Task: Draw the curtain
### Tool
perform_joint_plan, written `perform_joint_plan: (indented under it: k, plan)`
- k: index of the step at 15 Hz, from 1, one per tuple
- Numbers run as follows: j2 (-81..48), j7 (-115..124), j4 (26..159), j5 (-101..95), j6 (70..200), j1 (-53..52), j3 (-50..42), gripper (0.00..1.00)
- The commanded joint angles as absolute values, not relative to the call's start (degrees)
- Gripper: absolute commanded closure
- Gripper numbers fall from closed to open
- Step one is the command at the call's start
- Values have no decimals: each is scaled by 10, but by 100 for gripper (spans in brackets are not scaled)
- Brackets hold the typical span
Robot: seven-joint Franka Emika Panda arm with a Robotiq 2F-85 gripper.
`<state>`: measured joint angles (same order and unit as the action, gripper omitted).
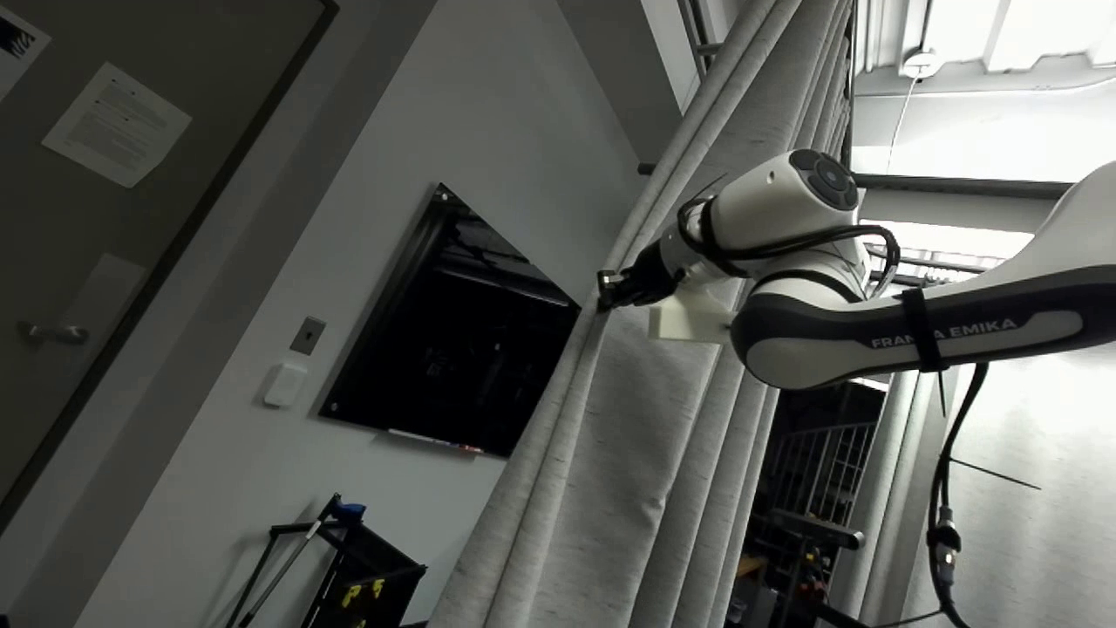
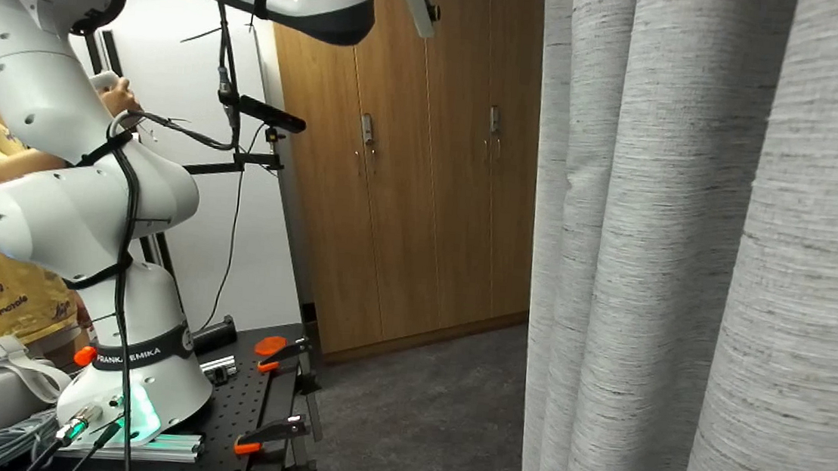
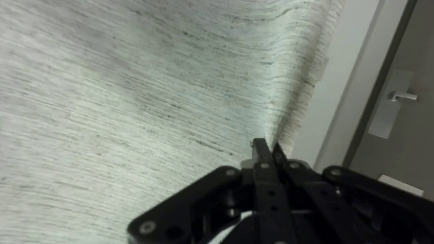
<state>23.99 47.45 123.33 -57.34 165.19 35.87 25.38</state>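
Your pincer (image 3: 270, 146) is clamped on the curtain (image 3: 152, 101), nr its edge
Wrist view: you hold a fold b/w the fingertips, door (image 3: 420, 135) at pic R past the edge; curtain hangs in long vert pleats, its edge bordering the blk wall screen (image 1: 453, 349) in an ext view, w/ wooden cabinets (image 2: 408, 189) pic L of it in an ext view

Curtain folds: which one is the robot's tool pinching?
The curtain's edge fold, nearest the door handle in the wrist view. Its cloth gathers between the tips of the tool; the other folds hang outside that grip.
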Motion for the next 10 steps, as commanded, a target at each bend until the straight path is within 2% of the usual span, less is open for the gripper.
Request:
perform_joint_plan:
  k: [1, 10]
  plan:
    - [201, 434, 1219, -579, 1634, 327, 308, 100]
    - [178, 430, 1175, -599, 1653, 332, 438, 100]
